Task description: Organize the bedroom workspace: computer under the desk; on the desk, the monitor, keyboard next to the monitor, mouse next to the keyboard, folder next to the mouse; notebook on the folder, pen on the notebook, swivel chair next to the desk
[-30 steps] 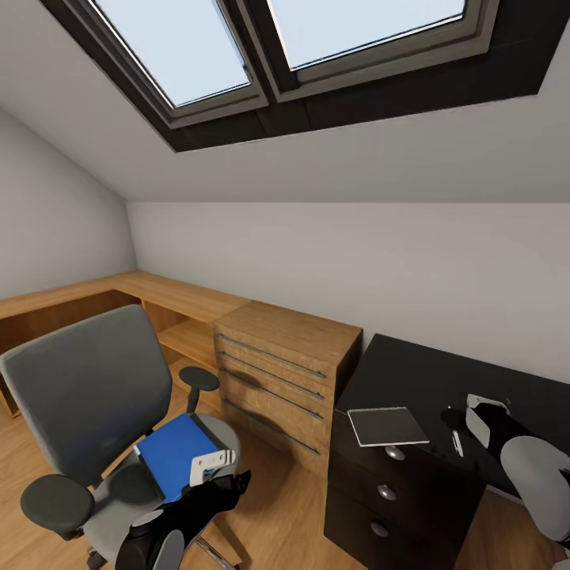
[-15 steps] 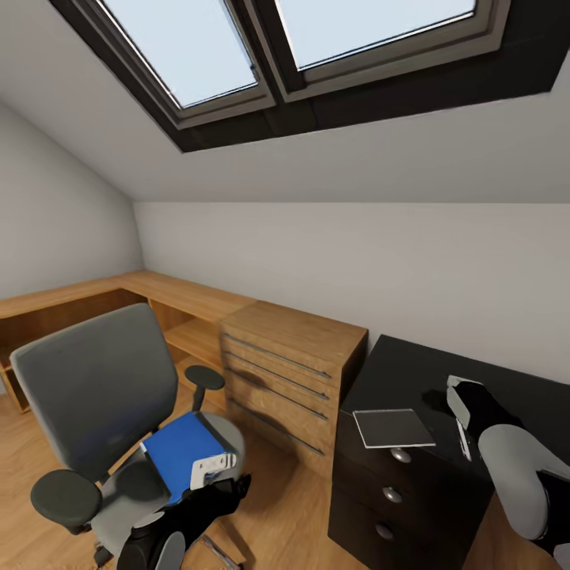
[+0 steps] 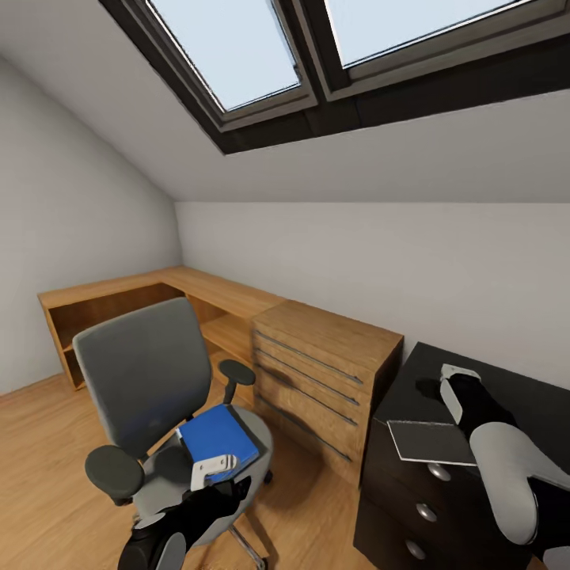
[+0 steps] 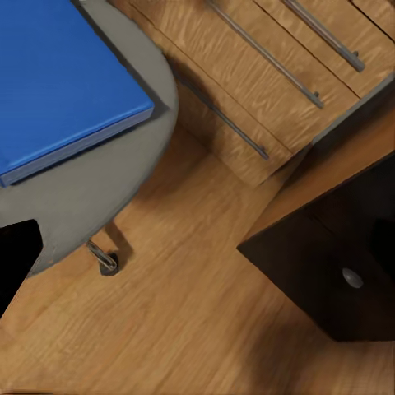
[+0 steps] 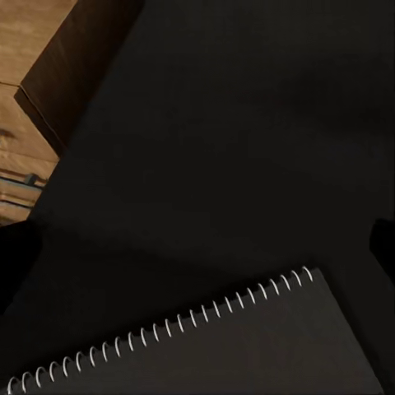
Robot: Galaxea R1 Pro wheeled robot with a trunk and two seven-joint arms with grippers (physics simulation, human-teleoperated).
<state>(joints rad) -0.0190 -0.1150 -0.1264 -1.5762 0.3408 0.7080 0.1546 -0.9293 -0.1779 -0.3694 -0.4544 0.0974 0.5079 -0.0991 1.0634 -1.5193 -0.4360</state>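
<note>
The grey swivel chair [image 3: 146, 380] stands on the wooden floor with the blue folder [image 3: 218, 434] flat on its seat. My left gripper [image 3: 214, 465] hovers just in front of the folder [image 4: 58, 82], open and empty. A grey spiral notebook [image 3: 427, 442] lies at the front corner of the black desk [image 3: 419, 380]. Beyond the notebook [image 5: 230, 354], my right gripper [image 3: 451, 380] hangs low over the desk top, open and empty. The forearm covers the notebook's right edge and hides the pen.
A wooden drawer unit [image 3: 324, 368] stands between chair and black desk, joined to a long wooden counter [image 3: 198, 289] along the wall. Below the notebook, the desk front has drawers with round knobs [image 3: 438, 472]. Open wooden floor [image 3: 47, 451] lies left of the chair.
The head view has swung left, so everything sits further right in the picture. My right gripper has moved back over the desk, past the notebook. The left gripper keeps its place by the folder.
</note>
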